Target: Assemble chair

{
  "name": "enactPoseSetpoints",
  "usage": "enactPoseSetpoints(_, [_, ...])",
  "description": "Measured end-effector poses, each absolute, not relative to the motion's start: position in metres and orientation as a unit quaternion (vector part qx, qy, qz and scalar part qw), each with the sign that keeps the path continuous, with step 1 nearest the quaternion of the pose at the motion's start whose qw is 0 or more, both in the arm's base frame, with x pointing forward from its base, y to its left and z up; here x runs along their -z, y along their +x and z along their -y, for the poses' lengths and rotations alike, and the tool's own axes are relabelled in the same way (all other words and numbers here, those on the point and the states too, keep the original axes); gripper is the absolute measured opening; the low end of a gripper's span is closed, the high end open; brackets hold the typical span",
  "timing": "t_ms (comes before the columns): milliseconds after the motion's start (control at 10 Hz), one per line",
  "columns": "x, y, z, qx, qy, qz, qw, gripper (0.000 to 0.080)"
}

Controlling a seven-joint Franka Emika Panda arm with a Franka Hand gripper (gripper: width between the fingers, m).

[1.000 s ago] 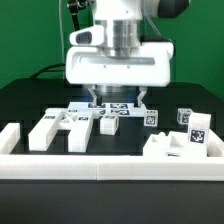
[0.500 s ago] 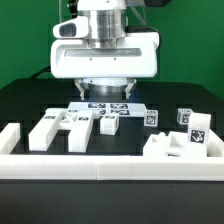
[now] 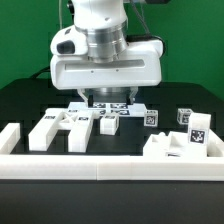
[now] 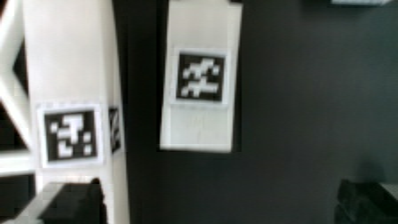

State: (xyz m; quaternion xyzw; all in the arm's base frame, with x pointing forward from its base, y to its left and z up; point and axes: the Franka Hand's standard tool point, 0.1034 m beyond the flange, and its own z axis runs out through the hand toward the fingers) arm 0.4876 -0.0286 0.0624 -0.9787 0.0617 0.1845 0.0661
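The chair parts lie loose on the black table. A forked white part (image 3: 58,129) is at the exterior view's left, with a short tagged bar (image 3: 108,123) beside it. Two small tagged cubes (image 3: 150,117) (image 3: 184,117) and a blocky slab (image 3: 178,145) lie to the right. My gripper (image 3: 103,99) hangs just above the table behind the bar, open and empty. In the wrist view the tagged bar (image 4: 199,85) and a tagged edge of the forked part (image 4: 75,130) lie beyond the gripper (image 4: 217,205). One dark fingertip (image 4: 68,203) overlaps the forked part's edge.
The marker board (image 3: 118,106) lies flat under the gripper at the back. A long plain white border rail (image 3: 110,166) runs along the front, with a raised end (image 3: 8,138) at the exterior view's left. A green wall stands behind.
The arm has shifted toward the exterior view's left over the marker board. The parts have not moved.
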Motion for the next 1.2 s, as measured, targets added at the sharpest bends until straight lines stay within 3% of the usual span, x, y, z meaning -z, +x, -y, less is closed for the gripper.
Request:
enactPoseSetpoints(200, [-0.062, 0.482, 0.026, -0.247, -0.964, -0.06, 0.078, 0.0649])
enactPoseSetpoints(300, [-0.06, 0.477, 0.028, -0.288, -0.952, -0.076, 0.072, 0.0649])
enactPoseSetpoints(600, [-0.055, 0.473, 0.031, -0.381, -0.918, -0.071, 0.079, 0.0649])
enactPoseSetpoints(1000, [-0.048, 0.476, 0.034, -0.389, -0.915, -0.075, 0.077, 0.0649])
enactPoseSetpoints(1200, [-0.036, 0.473, 0.03, -0.394, -0.912, -0.096, 0.062, 0.0649])
